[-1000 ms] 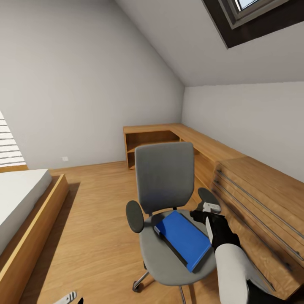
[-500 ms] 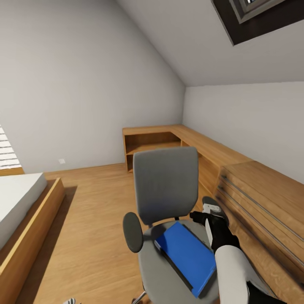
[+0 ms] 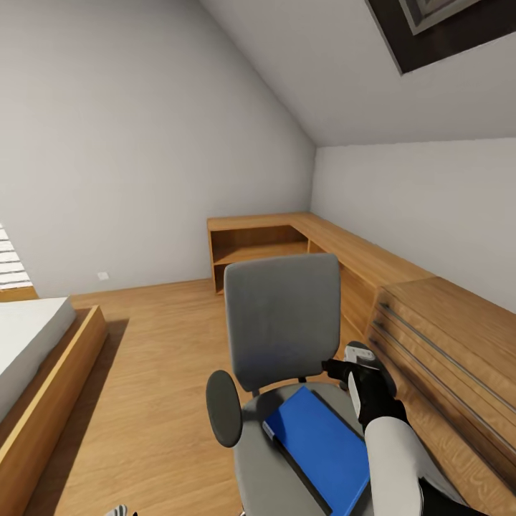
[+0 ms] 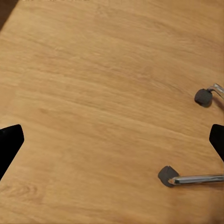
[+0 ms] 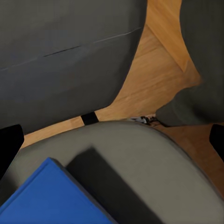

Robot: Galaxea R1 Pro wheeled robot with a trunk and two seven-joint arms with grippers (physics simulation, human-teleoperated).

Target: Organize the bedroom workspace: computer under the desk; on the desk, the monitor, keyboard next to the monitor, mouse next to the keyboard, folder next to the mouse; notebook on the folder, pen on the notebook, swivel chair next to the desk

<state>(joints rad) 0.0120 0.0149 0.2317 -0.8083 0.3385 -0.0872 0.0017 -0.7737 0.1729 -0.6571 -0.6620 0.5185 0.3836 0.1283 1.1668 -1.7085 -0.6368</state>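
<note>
The swivel chair [image 3: 281, 322], with grey seat and back and black armrests, stands close in front of me in the bedroom. The bright blue folder [image 3: 319, 444] lies flat on its seat, toward the seat's right side. My right gripper [image 3: 342, 370] hovers open just above the seat's right rear, beside the right armrest and a little behind the folder. In the right wrist view the right gripper [image 5: 112, 140] spans the grey seat [image 5: 149, 163], with the folder [image 5: 51, 198] just below it. My left gripper [image 4: 112, 144] hangs open low over the wood floor, near two chair casters [image 4: 167, 176].
A bed [image 3: 36, 358] in a wooden frame fills the left. A low wooden L-shaped shelf [image 3: 315, 236] runs along the far and right walls. The light wooden drawer chest [image 3: 444, 344] stands right of the chair. A skylight [image 3: 444, 29] is overhead.
The whole head view has moved in toward the chair, which now looks larger and lower in the picture. My right gripper stays by the right armrest above the seat.
</note>
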